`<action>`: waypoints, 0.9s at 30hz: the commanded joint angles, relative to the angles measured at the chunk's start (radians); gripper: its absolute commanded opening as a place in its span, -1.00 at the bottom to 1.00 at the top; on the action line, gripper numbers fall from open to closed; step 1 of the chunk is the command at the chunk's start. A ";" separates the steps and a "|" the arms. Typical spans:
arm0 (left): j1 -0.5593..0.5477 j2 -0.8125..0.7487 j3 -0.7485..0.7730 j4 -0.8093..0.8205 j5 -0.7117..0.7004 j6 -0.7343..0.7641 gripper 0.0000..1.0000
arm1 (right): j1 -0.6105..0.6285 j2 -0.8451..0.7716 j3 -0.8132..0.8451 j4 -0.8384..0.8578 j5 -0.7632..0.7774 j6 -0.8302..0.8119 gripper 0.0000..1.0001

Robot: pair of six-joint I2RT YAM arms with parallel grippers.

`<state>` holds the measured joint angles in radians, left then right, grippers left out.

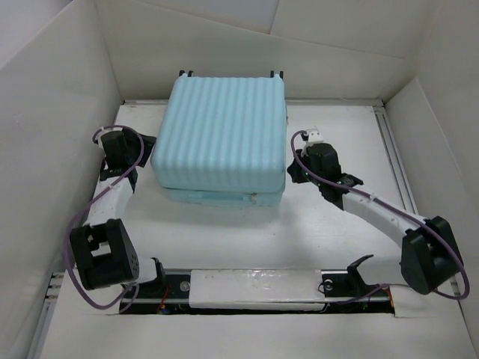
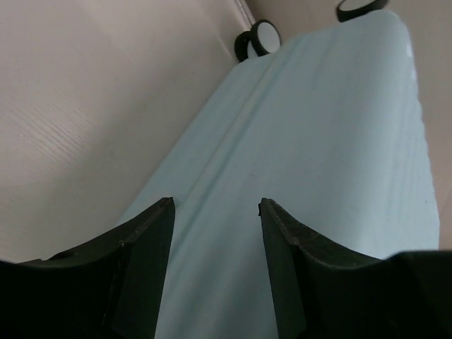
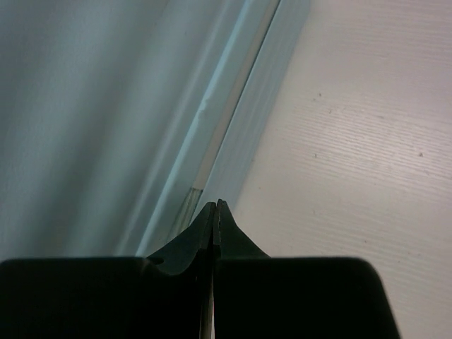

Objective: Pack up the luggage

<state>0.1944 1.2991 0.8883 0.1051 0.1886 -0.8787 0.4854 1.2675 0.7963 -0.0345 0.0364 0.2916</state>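
My left gripper (image 2: 215, 206), spread apart, sits beside the luggage (image 2: 304, 176); my right gripper (image 3: 215, 206), pinched together, noses its side seam (image 3: 212, 134). It lies central on the tabletop (image 1: 337, 239). I judge its shell (image 1: 221, 112) stiff and slick, best pushed at the lid edge.

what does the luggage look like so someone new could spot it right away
Start from the white table; on its far half, in the middle, lies the luggage. It is a pale aqua-blue hard-shell case with a ribbed top and small black wheels at its far edge. It is by far the biggest thing there and the only blue one.
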 commanded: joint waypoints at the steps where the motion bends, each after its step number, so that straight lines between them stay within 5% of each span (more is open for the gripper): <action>1: 0.005 0.042 -0.061 0.120 0.109 -0.017 -0.06 | -0.005 0.058 0.079 0.134 -0.035 -0.009 -1.00; 10: -0.081 0.011 -0.242 0.300 0.201 -0.111 -0.08 | 0.019 0.167 0.095 0.203 -0.069 0.030 -1.00; 18: -0.283 -0.116 -0.488 0.484 0.195 -0.206 -0.11 | -0.001 0.029 -0.017 0.190 -0.082 0.007 -1.00; 27: -0.340 -0.291 -0.552 0.383 0.140 -0.154 0.00 | -0.001 -0.114 -0.069 0.114 -0.104 0.009 -1.00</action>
<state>-0.0238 1.0866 0.3424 0.5377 0.0818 -1.1522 0.4133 1.2110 0.7170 -0.0013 0.1356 0.2211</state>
